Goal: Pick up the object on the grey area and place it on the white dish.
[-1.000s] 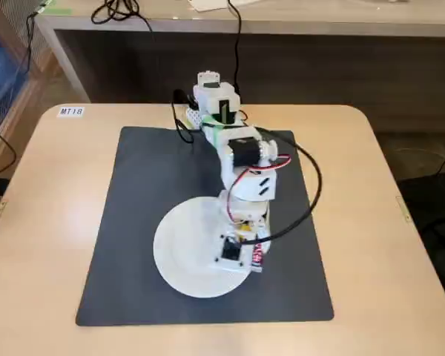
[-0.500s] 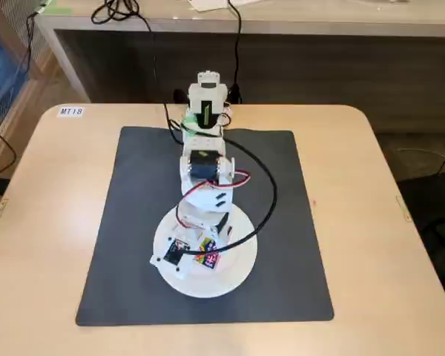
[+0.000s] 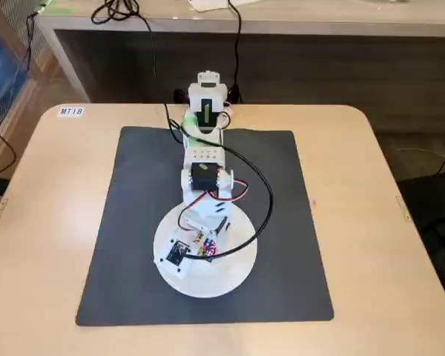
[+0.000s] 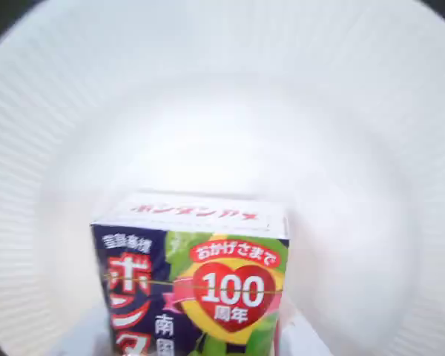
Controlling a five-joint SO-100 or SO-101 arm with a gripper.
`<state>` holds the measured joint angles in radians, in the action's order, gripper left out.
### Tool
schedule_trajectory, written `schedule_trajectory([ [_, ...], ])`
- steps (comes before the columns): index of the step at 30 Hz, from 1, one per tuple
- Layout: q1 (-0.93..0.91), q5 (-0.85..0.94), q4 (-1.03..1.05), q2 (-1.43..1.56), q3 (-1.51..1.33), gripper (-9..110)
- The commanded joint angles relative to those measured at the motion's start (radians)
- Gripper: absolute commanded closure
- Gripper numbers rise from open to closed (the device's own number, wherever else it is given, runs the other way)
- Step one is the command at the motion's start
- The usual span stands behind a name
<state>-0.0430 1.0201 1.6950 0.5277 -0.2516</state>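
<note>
Candy box (image 4: 196, 285) over the one white paper plate (image 3: 237, 271), held at the arm's tip. Largest first: one tan table (image 3: 378, 245), tagged "MT18" (image 3: 71, 111) at 10 o'clock; one dark grey mat (image 3: 133, 222); plate near the mat's 6 o'clock edge; one white arm (image 3: 204, 159); gripper (image 3: 196, 248), jaws clamped on the box. Reads "100" in a red heart, Japanese lettering around it, navy side panel.
</note>
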Motion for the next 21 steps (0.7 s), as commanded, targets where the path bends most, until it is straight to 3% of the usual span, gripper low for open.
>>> schedule_trajectory([
  [1,-0.017,0.005,0.005,0.046,0.0,61],
  [8,-0.029,0.012,0.006,0.086,0.0,52],
  [14,-0.02,-0.046,0.0,0.295,0.014,51],
  [18,-0.015,-0.181,-0.009,0.523,0.032,55],
  [21,-0.015,-0.396,-0.031,0.735,0.032,65],
])
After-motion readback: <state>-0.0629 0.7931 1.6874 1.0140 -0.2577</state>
